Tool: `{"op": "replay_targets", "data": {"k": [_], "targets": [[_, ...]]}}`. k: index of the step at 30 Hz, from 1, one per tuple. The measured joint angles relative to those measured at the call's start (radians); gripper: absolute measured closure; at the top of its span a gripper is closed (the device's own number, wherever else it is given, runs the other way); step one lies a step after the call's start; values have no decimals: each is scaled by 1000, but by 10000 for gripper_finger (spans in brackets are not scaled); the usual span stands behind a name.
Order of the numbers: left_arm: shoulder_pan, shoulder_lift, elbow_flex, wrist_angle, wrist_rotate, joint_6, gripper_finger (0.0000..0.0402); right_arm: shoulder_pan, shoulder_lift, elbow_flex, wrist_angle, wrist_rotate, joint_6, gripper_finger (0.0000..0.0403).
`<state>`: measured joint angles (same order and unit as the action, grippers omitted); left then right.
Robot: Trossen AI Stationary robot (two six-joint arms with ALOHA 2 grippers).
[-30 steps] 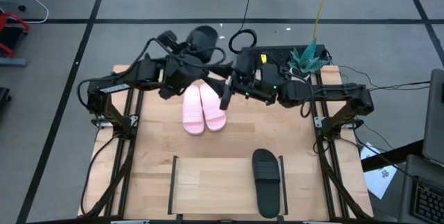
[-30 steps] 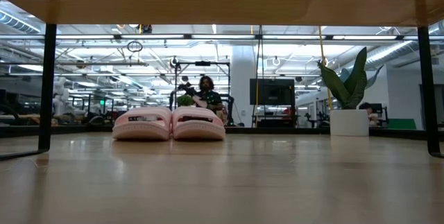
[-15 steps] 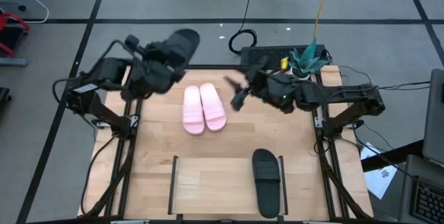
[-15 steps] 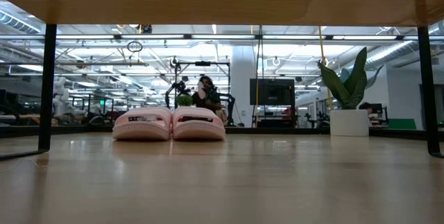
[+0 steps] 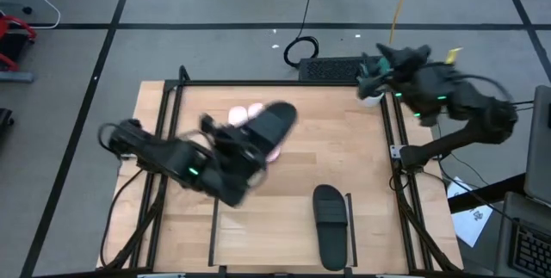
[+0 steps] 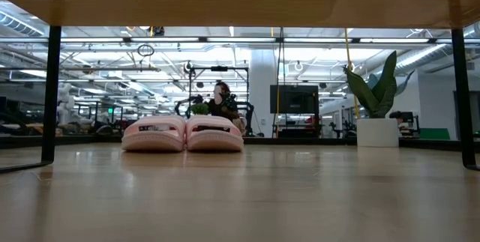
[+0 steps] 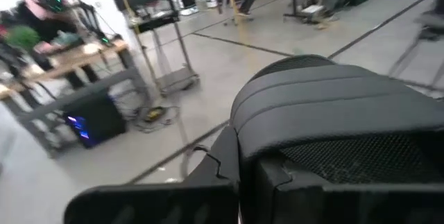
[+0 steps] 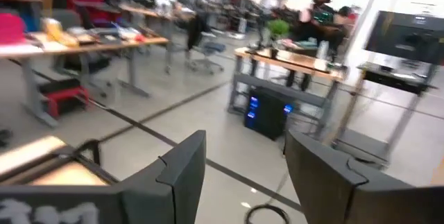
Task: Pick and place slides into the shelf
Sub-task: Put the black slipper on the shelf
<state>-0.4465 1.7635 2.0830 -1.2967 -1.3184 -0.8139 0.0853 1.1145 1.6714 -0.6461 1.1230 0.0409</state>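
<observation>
Slides first: we see the left gripper [image 5: 250, 145] clamped on a black slide [image 5: 274, 126], held above the table [image 5: 379, 183] and partly covering the pink pair [image 5: 245, 111]. The other black slide [image 5: 331, 222] lies on the shelf [image 5: 258, 226] against its right rail. The right gripper [image 8: 243, 175], fingers apart and empty, hangs beyond the shelf at the table's far right corner.

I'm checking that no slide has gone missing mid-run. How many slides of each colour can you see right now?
Pink slides: 2, side by side on the table
Black slides: 2, one on the shelf, one carried by the left hand
Total: 4
</observation>
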Motion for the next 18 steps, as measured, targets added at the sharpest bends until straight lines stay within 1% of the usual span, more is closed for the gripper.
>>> {"op": "replay_targets", "data": {"k": [3, 6, 8, 12, 16, 18], "targets": [[-5, 79, 0, 175, 1, -4, 401, 0, -63, 0, -1, -21, -25, 218], [-9, 133, 3, 325, -17, 64, 401, 1, -113, 0, -2, -75, -30, 218], [-16, 158, 17, 333, -53, 70, 401, 1, -138, 0, -14, -127, -24, 218], [-36, 153, 37, 349, -49, -19, 401, 1, -164, 0, -61, -184, 32, 218], [-74, 153, 35, 316, -102, -8, 401, 1, -167, 0, -99, -187, 49, 218], [-90, 132, 32, 288, -119, -6, 401, 1, -166, 0, -99, -188, 57, 218]]}}
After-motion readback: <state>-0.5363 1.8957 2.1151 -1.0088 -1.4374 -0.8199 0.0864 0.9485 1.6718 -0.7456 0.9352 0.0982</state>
